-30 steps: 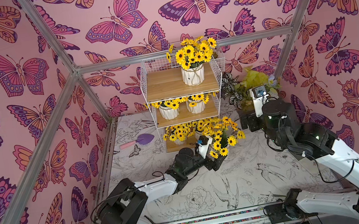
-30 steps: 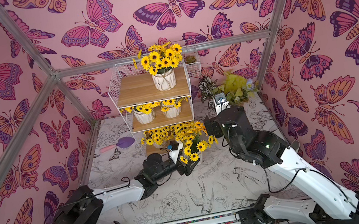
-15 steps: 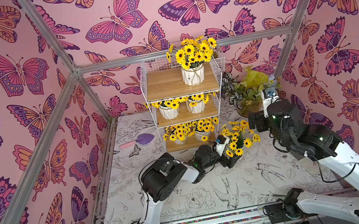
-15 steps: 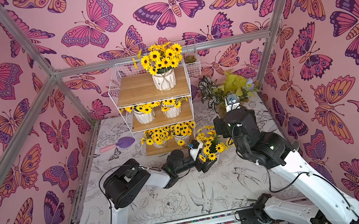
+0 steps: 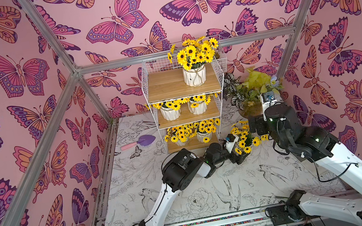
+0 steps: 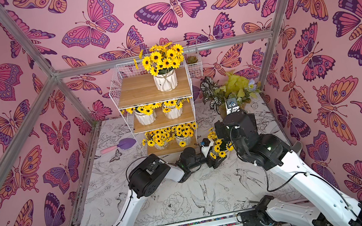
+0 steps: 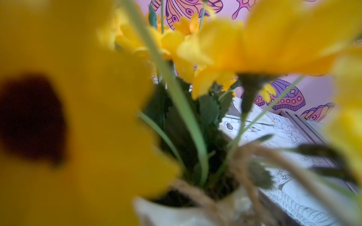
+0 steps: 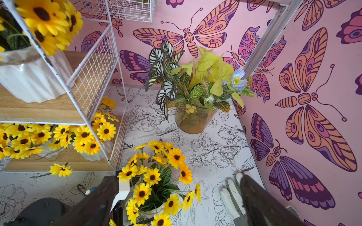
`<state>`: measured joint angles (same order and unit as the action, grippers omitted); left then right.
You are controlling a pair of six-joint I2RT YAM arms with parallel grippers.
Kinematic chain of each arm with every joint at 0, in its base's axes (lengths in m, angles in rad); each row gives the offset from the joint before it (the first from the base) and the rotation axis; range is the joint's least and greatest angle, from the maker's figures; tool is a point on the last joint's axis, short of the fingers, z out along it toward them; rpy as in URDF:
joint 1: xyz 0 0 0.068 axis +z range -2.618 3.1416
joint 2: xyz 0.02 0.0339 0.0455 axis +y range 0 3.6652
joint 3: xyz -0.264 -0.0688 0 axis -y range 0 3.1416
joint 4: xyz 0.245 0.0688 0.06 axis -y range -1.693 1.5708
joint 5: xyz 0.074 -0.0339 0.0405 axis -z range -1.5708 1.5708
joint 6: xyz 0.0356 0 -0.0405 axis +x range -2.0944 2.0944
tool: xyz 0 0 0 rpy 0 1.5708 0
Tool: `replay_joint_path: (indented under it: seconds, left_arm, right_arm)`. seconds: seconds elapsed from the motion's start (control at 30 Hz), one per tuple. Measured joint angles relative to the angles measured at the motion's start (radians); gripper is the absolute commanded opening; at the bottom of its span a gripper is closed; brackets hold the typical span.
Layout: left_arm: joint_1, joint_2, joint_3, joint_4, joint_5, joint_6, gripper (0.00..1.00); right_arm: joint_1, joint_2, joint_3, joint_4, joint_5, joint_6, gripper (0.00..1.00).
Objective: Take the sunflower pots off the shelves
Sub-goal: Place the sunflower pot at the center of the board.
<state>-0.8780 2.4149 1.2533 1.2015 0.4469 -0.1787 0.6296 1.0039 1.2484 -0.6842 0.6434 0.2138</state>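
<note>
The counter [image 5: 190, 200], printed with birds and flowers, carries the shelves [image 5: 184, 93] at the back, with five sunflower pots [image 5: 194, 76] on them: one on top, two on the middle board, two on the lowest. An amber pot of leaves [image 5: 251, 110] stands beside the rack, partly behind the right arm [image 5: 306, 144]; a purple trowel [image 5: 145, 140] lies on the other side. Only the right wrist view shows white gloves [image 8: 232, 193]; it and the top views show a small hanging basket [image 6: 194, 66]. The sixth sunflower pot [image 5: 245, 138] is off the shelves, near the rack's foot, the left claw [image 5: 241, 154] closed round it. The right claw [image 8: 176, 197] hangs over it, jaws wide, empty.
</note>
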Motion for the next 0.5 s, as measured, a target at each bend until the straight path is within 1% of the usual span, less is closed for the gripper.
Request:
replay_joint_path:
  seconds: [0.27, 0.4, 0.5]
  left_arm:
    - [0.021, 0.138, 0.191, -0.016, 0.023, -0.013, 0.46]
    - [0.022, 0.193, 0.289, -0.034, 0.035, -0.025, 0.55]
    - [0.022, 0.208, 0.349, -0.090, 0.051, -0.032, 0.62]
  right_arm:
    - [0.000, -0.031, -0.033, 0.000, 0.007, 0.018, 0.99]
    - [0.000, -0.052, -0.049, -0.001, 0.019, 0.022, 0.99]
    - [-0.001, -0.063, -0.058, -0.001, 0.023, 0.025, 0.99]
